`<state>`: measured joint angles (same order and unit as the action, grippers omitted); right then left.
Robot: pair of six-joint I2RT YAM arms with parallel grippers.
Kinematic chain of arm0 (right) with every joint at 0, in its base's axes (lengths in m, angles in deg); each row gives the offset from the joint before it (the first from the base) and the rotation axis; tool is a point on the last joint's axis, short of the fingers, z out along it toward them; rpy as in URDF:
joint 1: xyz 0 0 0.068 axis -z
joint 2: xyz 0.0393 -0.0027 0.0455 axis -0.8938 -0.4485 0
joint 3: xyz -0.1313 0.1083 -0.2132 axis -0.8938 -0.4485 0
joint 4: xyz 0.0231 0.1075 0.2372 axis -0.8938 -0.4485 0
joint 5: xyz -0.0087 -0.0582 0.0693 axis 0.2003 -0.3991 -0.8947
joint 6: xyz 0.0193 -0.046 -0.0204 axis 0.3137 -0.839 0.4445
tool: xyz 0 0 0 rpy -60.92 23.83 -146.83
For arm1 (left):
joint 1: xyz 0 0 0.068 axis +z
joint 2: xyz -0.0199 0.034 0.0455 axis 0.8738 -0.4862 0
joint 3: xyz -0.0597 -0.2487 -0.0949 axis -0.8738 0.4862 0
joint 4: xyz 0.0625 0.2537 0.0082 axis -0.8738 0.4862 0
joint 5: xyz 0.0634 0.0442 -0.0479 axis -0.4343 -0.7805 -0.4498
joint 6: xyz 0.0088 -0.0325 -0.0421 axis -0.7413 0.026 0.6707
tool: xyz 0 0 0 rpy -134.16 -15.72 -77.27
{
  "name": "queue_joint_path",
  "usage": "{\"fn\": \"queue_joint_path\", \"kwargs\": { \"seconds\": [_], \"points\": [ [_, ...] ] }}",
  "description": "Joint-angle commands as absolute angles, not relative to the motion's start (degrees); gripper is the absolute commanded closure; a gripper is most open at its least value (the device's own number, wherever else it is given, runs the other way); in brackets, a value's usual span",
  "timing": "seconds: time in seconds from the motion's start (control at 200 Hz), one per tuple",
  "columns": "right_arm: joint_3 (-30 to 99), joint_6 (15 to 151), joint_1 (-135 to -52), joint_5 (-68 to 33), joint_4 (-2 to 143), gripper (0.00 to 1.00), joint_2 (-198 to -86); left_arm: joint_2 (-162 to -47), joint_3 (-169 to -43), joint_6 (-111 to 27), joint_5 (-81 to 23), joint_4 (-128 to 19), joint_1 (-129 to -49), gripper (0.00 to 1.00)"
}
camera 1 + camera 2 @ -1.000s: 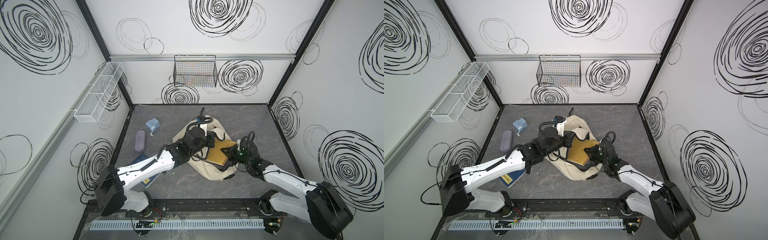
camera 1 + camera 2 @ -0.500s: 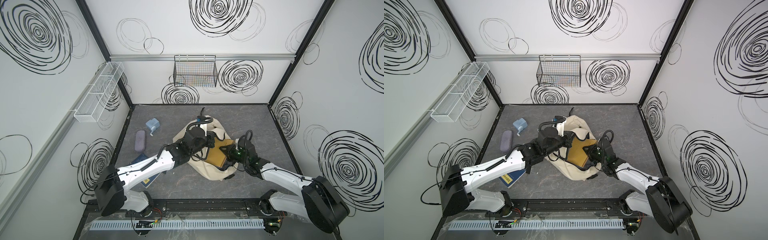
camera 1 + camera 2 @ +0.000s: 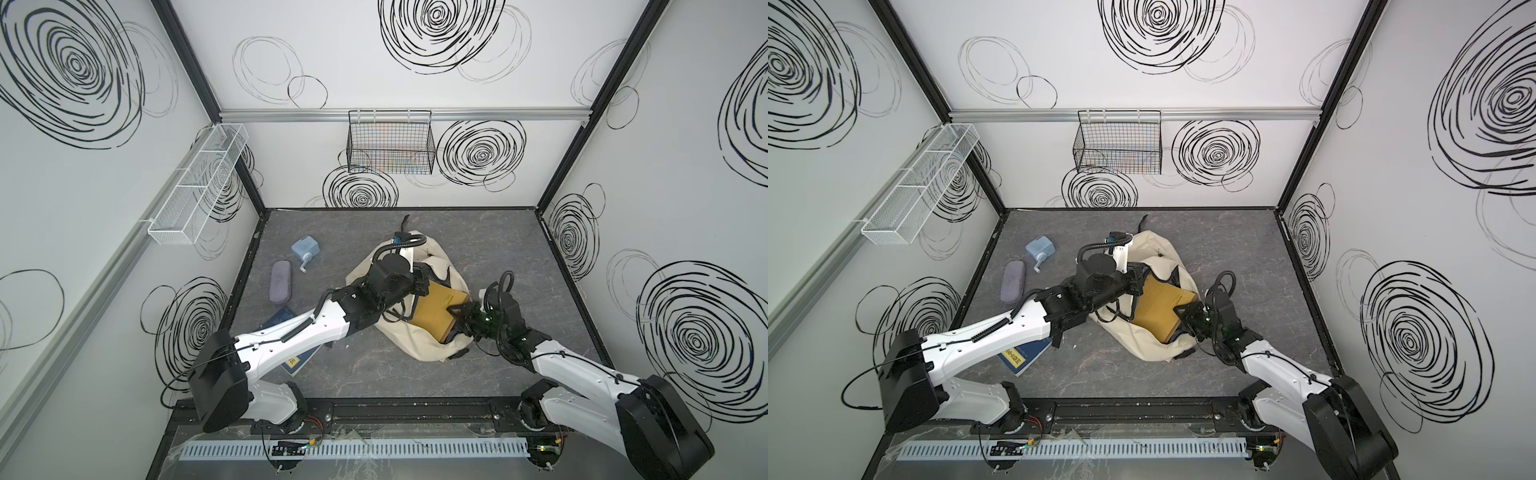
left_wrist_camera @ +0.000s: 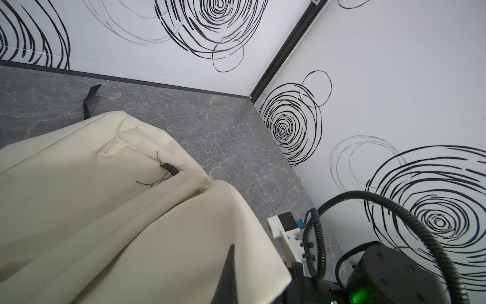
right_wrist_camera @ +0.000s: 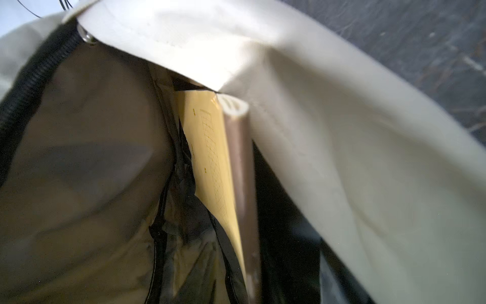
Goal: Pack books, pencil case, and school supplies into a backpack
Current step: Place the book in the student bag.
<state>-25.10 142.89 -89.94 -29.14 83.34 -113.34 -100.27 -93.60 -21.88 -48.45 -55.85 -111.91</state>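
The right tool (image 3: 456, 319) has drawn back a little toward the front right, to the outer edge of the mustard-brown book (image 3: 432, 307). Its wrist now sits slightly lower. The book seems nudged a touch deeper into the backpack.

Mustard book (image 5: 210, 158) edge-on inside the open backpack (image 5: 342, 158)

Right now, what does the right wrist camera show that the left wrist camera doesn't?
Only the right wrist: the book, edge-on in the open mouth of the backpack, beside the black zip. Only the left wrist: the walls, a loose black strap and the right arm. Both: the cream backpack fabric and the grey table.
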Motion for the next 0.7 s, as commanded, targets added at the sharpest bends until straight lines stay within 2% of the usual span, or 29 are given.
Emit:
{"fn": "queue_joint_path", "kwargs": {
  "seconds": [0.0, 0.06, 0.265, 0.415, 0.695],
  "points": [
    [-25.74, 142.18, -89.62, -30.14, 81.74, 0.80, -111.55, -99.46, -95.30, -22.12, -48.54, -61.01, -111.99, 1.00],
    [-26.28, 142.62, -89.55, -30.71, 82.51, 0.85, -111.26, -99.55, -95.20, -22.01, -48.41, -61.13, -111.98, 1.00],
    [-26.69, 143.71, -89.70, -31.46, 83.77, 0.86, -111.47, -99.99, -95.19, -21.83, -47.79, -61.30, -112.20, 1.00],
    [-27.72, 147.69, -89.67, -32.50, 90.52, 1.00, -113.41, -99.71, -95.01, -21.74, -47.40, -61.37, -112.58, 1.00],
    [-22.55, 149.96, -91.54, -30.54, 97.76, 1.00, -122.52, -99.23, -94.83, -21.30, -46.48, -61.18, -113.44, 1.00]
  ]
}}
